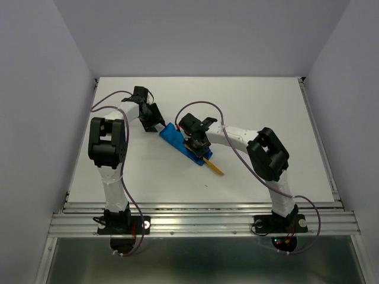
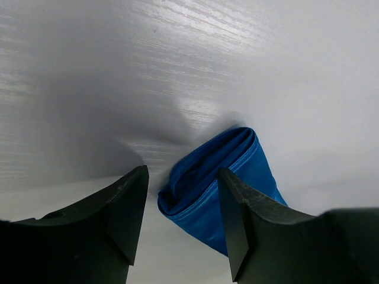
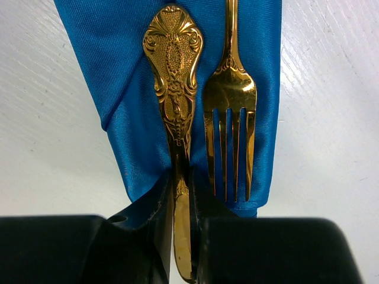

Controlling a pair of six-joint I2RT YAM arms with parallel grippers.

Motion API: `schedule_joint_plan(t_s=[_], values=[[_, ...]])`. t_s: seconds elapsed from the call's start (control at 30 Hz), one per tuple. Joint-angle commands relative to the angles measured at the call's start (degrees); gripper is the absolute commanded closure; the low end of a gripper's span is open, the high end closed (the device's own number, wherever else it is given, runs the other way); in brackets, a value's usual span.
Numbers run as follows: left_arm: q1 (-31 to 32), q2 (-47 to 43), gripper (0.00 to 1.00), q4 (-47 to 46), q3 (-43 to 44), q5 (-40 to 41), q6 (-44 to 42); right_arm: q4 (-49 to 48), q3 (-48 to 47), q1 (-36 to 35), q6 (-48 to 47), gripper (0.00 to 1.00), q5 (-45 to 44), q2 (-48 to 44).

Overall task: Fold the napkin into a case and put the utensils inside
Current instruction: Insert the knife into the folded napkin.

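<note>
Our left pincer (image 1: 155,122) hangs spread over the far left end of the case (image 1: 177,139) in the top view, and our right pincer (image 1: 199,146) sits low over its near right end. The blue case lies slantwise near the middle of the white bench (image 1: 266,112). One of the golden utensils (image 1: 213,166) juts past the near right end onto the bench; from up here we cannot tell which piece it is.

From the left wrist we see the left pincer (image 2: 182,171) with its two dark fingers (image 2: 127,207) well apart and nothing held. The folded end of the case (image 2: 201,177) lies on the bench between them, closer to the finger on the picture's right. Part of the cloth passes behind that finger, and we cannot tell whether they touch.

From the right wrist we see the right pincer (image 3: 182,198) pinching the slim shaft of the ornate-handled piece (image 3: 173,77). That piece lies lengthwise on the case (image 3: 130,89), its decorated handle pointing away from the camera. Just beside it on the picture's right, the fork (image 3: 230,118) lies on the same cloth, tines toward the pincer, handle running off the top edge. We see both pieces on top of the cloth, with a slanted fold edge to their left
</note>
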State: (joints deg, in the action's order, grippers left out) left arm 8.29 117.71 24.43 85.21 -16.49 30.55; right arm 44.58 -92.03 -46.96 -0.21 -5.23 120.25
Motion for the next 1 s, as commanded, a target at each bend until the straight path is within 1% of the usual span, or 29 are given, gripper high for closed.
schedule_joint_plan(t_s=[0.0,0.1,0.13,0.43,0.77,0.97], values=[[0.32,-1.34,0.39,0.54,1.54,-0.12,-0.49,2.44,0.1,-0.5,0.03,0.95,-1.18,-2.38],[0.41,-1.08,0.39,0.45,1.54,-0.21,-0.49,2.44,-0.43,-0.5,0.21,0.95,-1.36,-3.08],[0.41,-0.99,0.39,0.45,1.54,-0.21,-0.49,2.53,-0.78,-0.5,1.69,0.95,-1.71,-3.17],[0.41,-0.9,0.39,0.27,1.36,-0.3,-0.57,3.5,-2.37,-0.5,1.7,0.95,-2.68,-3.97],[0.49,-0.9,0.39,0.36,1.36,-0.38,-0.66,4.64,-2.1,-0.5,1.88,0.95,-2.85,-5.02],[0.58,-1.08,0.39,0.18,1.36,-0.56,-0.49,5.52,-2.01,-1.03,1.79,0.95,-3.55,-4.06]])
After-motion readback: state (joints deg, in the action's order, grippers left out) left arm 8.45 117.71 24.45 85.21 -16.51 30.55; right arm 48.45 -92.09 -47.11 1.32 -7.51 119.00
